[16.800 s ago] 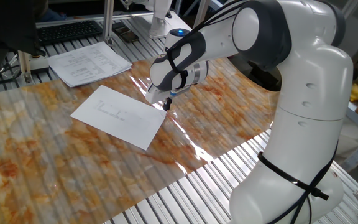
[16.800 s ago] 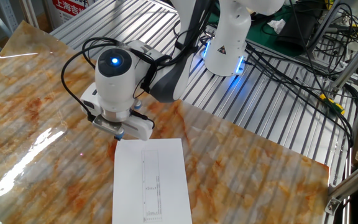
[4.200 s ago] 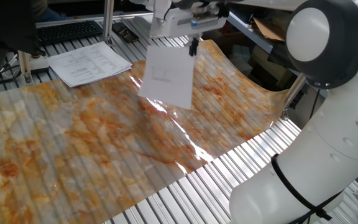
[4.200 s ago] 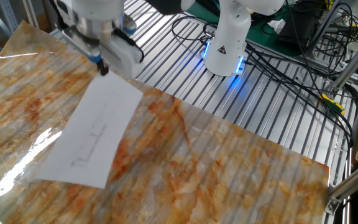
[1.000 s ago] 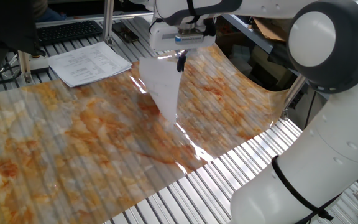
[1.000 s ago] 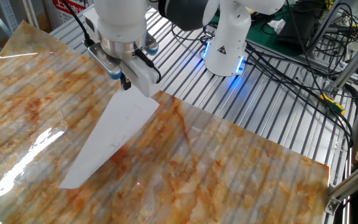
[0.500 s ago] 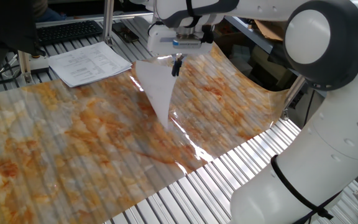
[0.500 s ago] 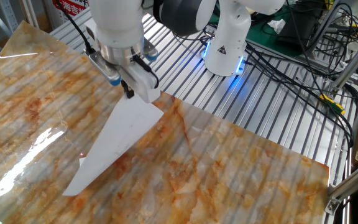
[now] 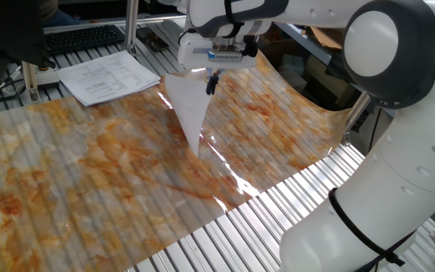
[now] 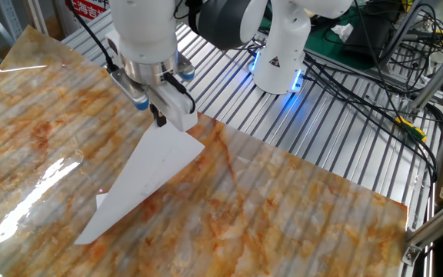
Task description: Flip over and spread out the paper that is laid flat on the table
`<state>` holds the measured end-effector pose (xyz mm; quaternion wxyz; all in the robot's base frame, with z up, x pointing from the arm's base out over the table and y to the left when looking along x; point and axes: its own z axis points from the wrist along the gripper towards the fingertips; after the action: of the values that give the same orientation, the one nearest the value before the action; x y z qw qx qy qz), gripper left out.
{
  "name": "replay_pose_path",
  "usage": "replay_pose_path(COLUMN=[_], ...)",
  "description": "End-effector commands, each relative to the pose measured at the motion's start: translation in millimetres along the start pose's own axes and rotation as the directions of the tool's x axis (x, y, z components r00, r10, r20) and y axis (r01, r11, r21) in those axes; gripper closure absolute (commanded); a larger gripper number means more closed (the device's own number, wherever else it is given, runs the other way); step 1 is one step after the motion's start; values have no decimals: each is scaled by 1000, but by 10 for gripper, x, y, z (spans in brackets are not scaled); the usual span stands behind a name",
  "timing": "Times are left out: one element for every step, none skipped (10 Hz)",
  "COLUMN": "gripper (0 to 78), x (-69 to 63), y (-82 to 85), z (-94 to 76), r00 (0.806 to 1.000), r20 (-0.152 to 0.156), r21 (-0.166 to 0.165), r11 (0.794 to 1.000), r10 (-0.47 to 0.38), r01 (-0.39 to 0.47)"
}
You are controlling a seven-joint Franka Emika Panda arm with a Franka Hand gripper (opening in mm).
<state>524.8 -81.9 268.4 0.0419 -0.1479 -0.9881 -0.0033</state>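
Now white two-finger gripper (image 10: 160, 119) pinched shut on corner of thin white paper sheet (image 10: 144, 178), sheet hanging tilted w/ lower end touching glossy orange-grey marbled table (image 10: 298, 215).

— What lies beyond the marbled covering?

— Bare silver metal slats (image 10: 337, 131) run along some sides of it. In one fixed view a black keyboard (image 9: 81, 36) sits at the far edge, with a stack of printed pages (image 9: 108, 77) just in front of it.

— And from the other side?

— Black cables (image 10: 360, 85) trail across the slats, touched by a blue glow (image 10: 256, 65). A red-and-white sign (image 10: 91, 8) shows at the top edge, and a green mat (image 10: 344, 35) lies under more equipment. An aluminium frame bar (image 10: 437, 219) crosses the lower right corner.
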Motion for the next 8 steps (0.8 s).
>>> replay_pose_path(gripper=[765,765,765,765,765,765,765,765], x=[-30,-32,-34,-34,-36,-36,-31,-29], y=[9,9,10,10,11,11,11,11], z=[62,67,72,72,80,83,87,90], r00=[1000,1000,1000,1000,1000,999,999,999], r20=[12,11,9,9,9,9,10,11], r21=[-13,-13,-12,-11,-12,-12,-11,-10], r11=[1000,1000,1000,1000,1000,999,999,999], r10=[9,11,20,22,25,33,41,50], r01=[-9,-11,-20,-22,-25,-33,-41,-50])
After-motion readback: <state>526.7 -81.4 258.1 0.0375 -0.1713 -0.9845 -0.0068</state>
